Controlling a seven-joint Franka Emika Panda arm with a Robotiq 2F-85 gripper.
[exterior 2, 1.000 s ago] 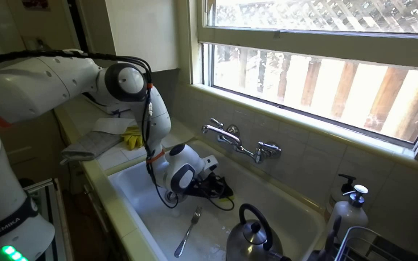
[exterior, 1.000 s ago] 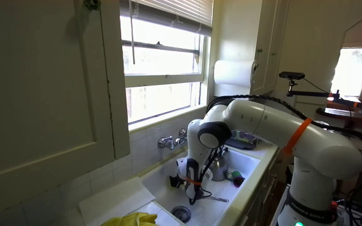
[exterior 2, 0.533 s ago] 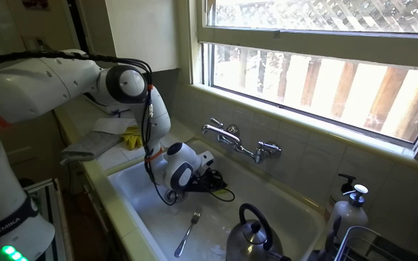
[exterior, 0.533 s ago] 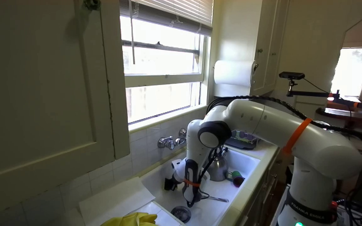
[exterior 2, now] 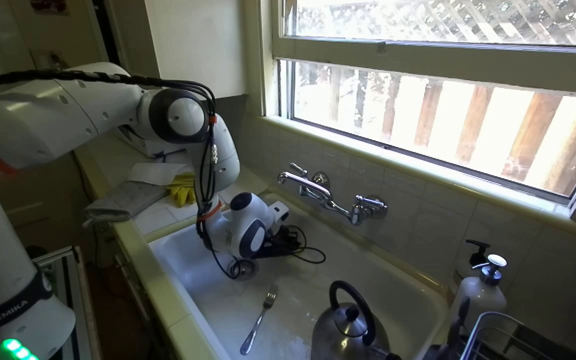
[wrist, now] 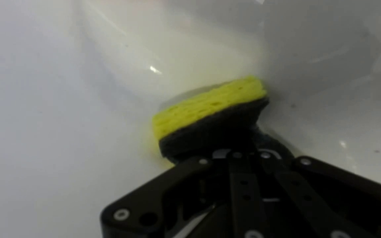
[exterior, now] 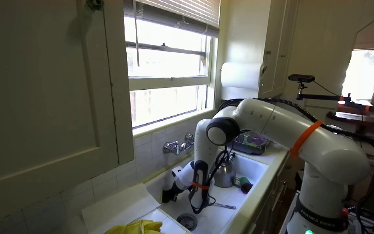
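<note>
A yellow sponge (wrist: 208, 105) with a dark scrubbing side was down in the white sink (exterior 2: 408, 287), near the corner where the sink's back edge met its edge at the drain end. The hand (wrist: 248, 153) held the sponge in a tight pinch, the dark side toward it and the yellow side facing the sink's surface; whether the yellow side touched that surface could not be told for certain. In both exterior views the white arm (exterior: 265, 118) reached over the sink's front edge and bent down into it.

The drain (exterior: 187, 222) lay near the sponge, close to the drain-end edge. A fork (exterior 2: 259, 320) lay on the sink's bottom nearer the front edge, its tines toward the drain. A steel kettle (exterior 2: 348, 334) with a black handle stood upright toward the opposite end, and a green and dark red cup (exterior: 244, 184) was near it, by the front edge. A tap (exterior 2: 329, 199) came out of the tiled wall (exterior 2: 413, 227) above the back edge.

On the counter (exterior 2: 155, 217), beyond the drain-end edge, lay yellow gloves (exterior 2: 182, 191), a white sheet of paper (exterior: 118, 208) and a grey cloth (exterior 2: 125, 200). Past the other end, by the back corner, stood a white pump bottle (exterior 2: 480, 300), with a dish rack (exterior 2: 498, 330) close by.
</note>
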